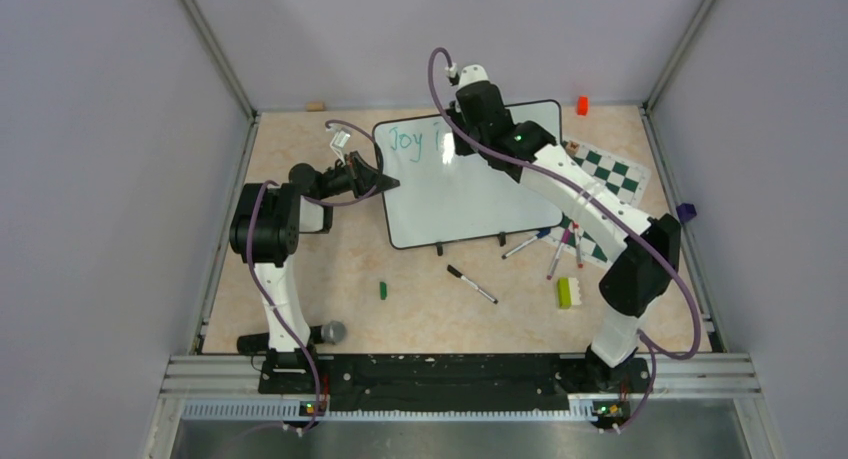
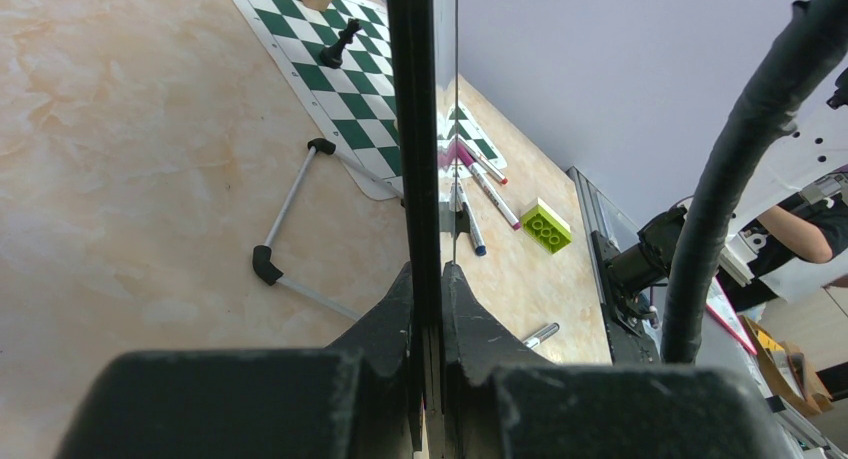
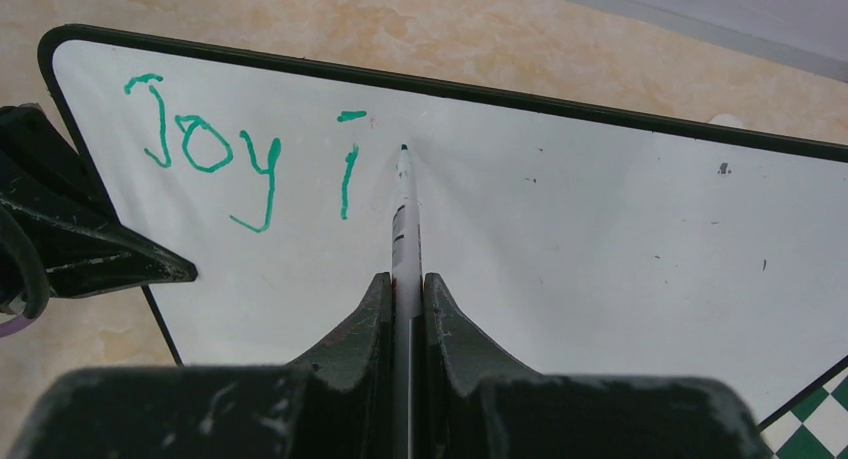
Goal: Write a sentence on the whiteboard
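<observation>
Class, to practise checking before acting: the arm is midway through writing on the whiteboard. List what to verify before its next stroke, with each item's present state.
1. Right gripper shut on the marker: ok.
2. Left gripper clamping the whiteboard edge: ok.
3. Marker tip right of the "i", off the written strokes: ok.
4. Tip touching the board: cannot tell.
5. Bare board right of the tip: ok.
6. Sentence finished: not ok, only "Joy i".
</observation>
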Motion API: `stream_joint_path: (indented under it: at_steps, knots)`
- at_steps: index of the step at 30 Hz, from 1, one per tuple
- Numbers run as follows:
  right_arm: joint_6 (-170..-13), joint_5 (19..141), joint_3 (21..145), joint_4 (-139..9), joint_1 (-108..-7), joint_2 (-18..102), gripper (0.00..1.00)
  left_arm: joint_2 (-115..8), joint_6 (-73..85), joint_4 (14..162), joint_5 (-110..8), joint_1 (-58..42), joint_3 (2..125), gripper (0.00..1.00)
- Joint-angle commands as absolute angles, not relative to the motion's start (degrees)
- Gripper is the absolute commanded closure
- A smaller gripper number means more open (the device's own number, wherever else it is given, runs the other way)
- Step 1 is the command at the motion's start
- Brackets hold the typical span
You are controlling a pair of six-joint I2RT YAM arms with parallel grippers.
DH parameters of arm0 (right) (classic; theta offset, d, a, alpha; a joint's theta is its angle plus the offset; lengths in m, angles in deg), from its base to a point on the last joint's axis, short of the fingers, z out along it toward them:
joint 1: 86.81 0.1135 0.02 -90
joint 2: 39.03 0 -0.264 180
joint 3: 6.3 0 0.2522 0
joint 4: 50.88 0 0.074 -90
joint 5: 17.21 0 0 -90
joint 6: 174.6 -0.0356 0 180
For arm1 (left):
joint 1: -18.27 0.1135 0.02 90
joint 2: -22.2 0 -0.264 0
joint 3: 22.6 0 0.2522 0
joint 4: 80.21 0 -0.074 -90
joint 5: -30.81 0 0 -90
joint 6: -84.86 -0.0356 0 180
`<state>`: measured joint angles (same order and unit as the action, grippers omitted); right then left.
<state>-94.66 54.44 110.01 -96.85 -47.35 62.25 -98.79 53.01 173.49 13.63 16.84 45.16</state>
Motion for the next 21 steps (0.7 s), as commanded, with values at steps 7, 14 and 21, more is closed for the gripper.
stream_joint_path:
  at_steps: [7, 14, 21]
  knots:
    - [-94.2, 55.5, 112.9, -95.5, -47.9, 64.7, 1.00, -99.4, 45.4, 178.7, 23.3, 14.9, 43.9, 1.00]
    - [-94.0, 57.7, 112.9, -95.9, -47.9, 64.7, 1.00, -99.4, 45.4, 178.7, 23.3, 14.9, 43.9, 1.00]
    - [-93.2, 59.4, 112.3, -97.4, -47.9, 64.4, 1.00, -99.4, 45.4, 178.7, 23.3, 14.9, 43.8, 1.00]
